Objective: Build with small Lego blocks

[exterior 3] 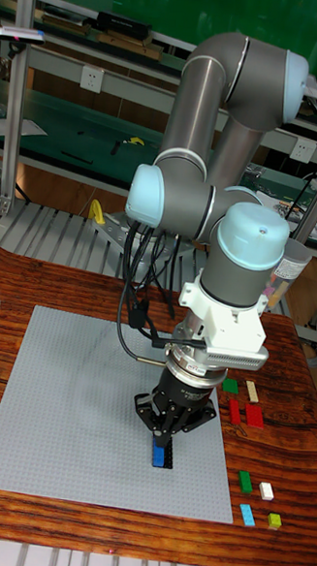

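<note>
My gripper [162, 445] points straight down over the right part of the grey baseplate [64, 424]. A small blue Lego block [158, 454] sits just under its black fingertips, low at the plate's surface. The fingers look closed above the block, and whether the block touches the plate is hard to tell. Apart from a black block beside the blue one, the baseplate shows no other blocks.
Loose blocks lie on the wooden table right of the plate: a green one [231, 386], a cream one [253, 392], red ones [253, 416], another green [245, 480], a white [266, 491], a light blue [248, 515] and a lime [275, 521]. Metal shelving stands behind.
</note>
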You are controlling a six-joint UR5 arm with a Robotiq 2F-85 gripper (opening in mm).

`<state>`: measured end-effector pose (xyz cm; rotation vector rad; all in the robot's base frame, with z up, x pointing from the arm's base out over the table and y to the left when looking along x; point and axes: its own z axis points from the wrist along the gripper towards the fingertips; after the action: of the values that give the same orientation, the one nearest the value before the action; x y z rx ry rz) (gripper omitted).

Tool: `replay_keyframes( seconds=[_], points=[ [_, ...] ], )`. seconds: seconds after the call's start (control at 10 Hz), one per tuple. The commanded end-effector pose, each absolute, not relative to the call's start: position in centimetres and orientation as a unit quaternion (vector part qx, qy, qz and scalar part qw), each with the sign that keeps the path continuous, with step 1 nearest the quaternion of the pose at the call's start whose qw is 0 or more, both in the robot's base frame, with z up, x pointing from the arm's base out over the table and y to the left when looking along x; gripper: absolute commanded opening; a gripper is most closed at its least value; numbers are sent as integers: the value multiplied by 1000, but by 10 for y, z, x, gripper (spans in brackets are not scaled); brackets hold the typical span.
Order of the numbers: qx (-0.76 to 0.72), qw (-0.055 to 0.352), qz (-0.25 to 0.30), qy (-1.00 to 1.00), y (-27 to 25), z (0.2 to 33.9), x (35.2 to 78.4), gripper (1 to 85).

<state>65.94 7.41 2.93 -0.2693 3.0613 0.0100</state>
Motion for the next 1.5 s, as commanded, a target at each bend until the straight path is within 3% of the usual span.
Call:
replay_keyframes(
  seconds=[0.0, 1.4],
  points=[
    [-82, 35, 9, 996, 78, 27, 661, 13],
    [-88, 46, 7, 995, 80, 18, 662, 13]
  ],
)
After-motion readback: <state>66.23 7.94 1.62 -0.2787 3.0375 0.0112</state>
